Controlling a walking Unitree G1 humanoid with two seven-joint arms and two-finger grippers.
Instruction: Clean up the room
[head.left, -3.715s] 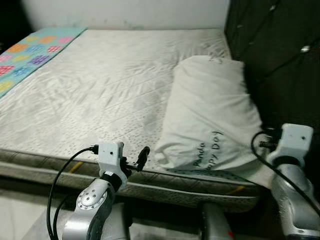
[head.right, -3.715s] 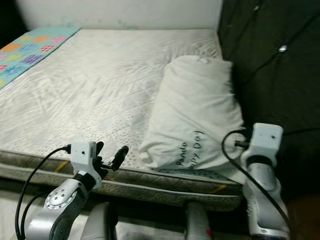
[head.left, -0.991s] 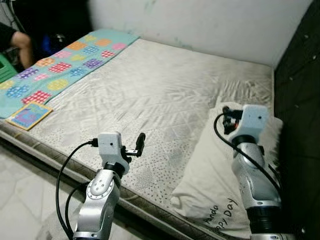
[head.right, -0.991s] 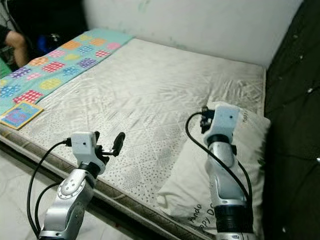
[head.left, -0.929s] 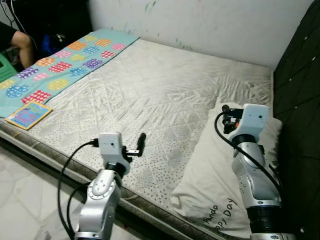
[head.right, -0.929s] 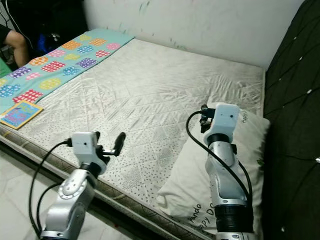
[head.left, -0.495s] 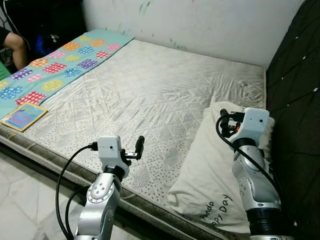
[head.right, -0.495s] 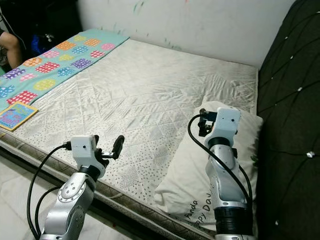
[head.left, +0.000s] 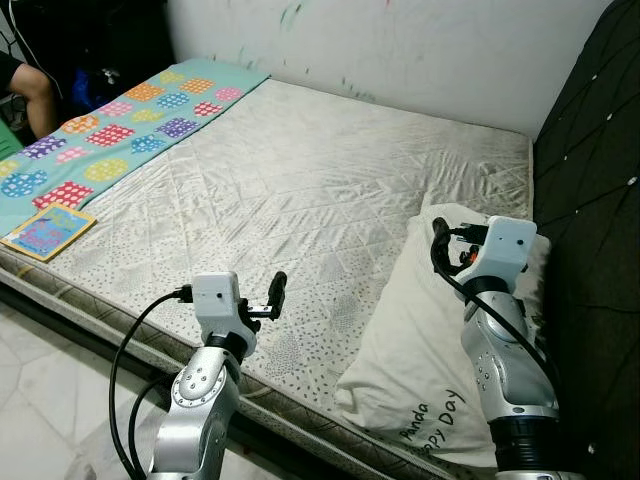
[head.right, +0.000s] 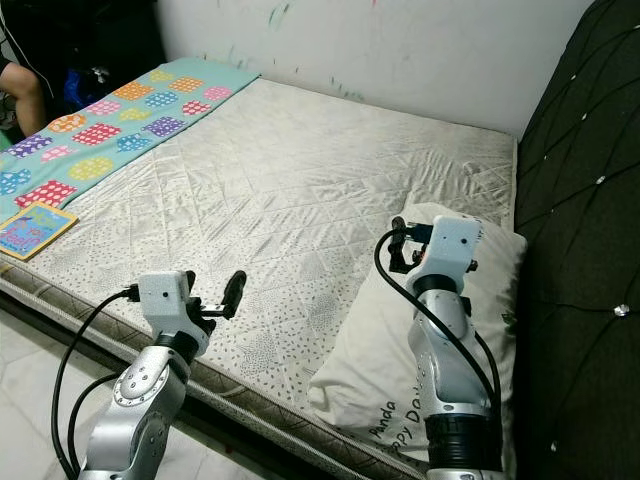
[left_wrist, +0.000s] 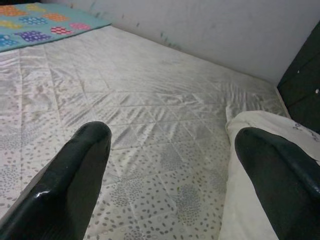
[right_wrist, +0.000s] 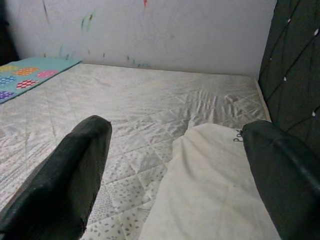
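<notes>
Pillow, white cloth with dark lettering (head.left: 430, 340), lies on the bed's (head.left: 290, 190) near right, just inside the near edge. Your right tool (head.right: 398, 245) hovers above it, your left tool (head.left: 272, 298) over the near edge, both spread wide and empty. Nudge it and it could slide to the floor.

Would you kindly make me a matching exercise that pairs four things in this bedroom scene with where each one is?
Things:
1. pillow
2. patterned blanket
3. small picture book
4. left claw

Places:
A. along the far left side of the mattress
B. hovering open over the near edge of the mattress
C. against the dark headboard on the right
D. flat near the left front corner of the mattress

Pairs: 1-C, 2-A, 3-D, 4-B
</notes>
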